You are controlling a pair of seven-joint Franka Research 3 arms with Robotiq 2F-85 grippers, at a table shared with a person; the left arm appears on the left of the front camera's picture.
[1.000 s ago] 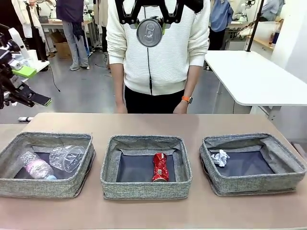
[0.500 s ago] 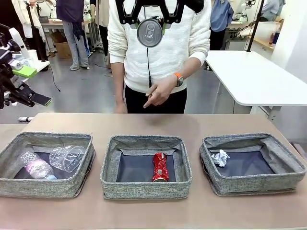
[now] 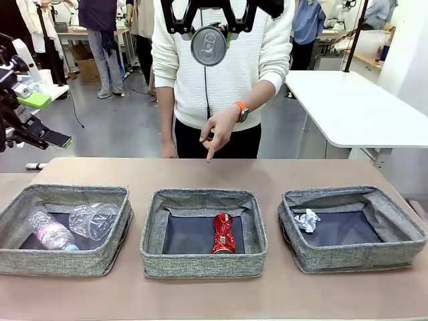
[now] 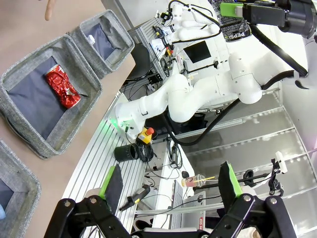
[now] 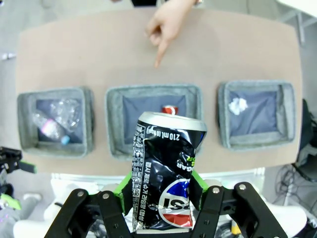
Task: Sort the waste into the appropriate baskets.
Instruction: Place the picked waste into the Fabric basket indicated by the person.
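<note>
1. Starting at the tabletop's (image 3: 134, 170) left end, the left basket (image 3: 27, 257) of grey woven fabric sits by the near edge and holds a clear plastic bottle (image 3: 52, 233) with a pink label, lying flat, and a clear plastic cup (image 3: 93, 221) on its side against it.
2. The middle basket (image 3: 200, 264) holds a crushed red can (image 3: 223, 233) lying toward its right wall; the rest of its dark bottom is bare.
3. The right basket (image 3: 354, 257) holds a crumpled white paper wad (image 3: 307, 220) in its far left corner, with most of the floor open.
4. High above the table, the right gripper (image 5: 161, 188) is clamped on a crushed dark printed can (image 5: 166, 178). The front view shows the can's silver top end (image 3: 209, 45) facing the camera; the right wrist view shows its dented black side with white print and a red, white and blue logo.
5. From above, the right wrist view shows all three baskets in a row along the near edge, with gaps between them and a wide bare strip of tabletop behind.
6. The person's hand (image 3: 217, 127) hangs over the far edge, index finger pointing down, behind the middle basket.
7. The left gripper (image 4: 168, 191) has its fingers spread wide with nothing between them, off past the table's edge.
</note>
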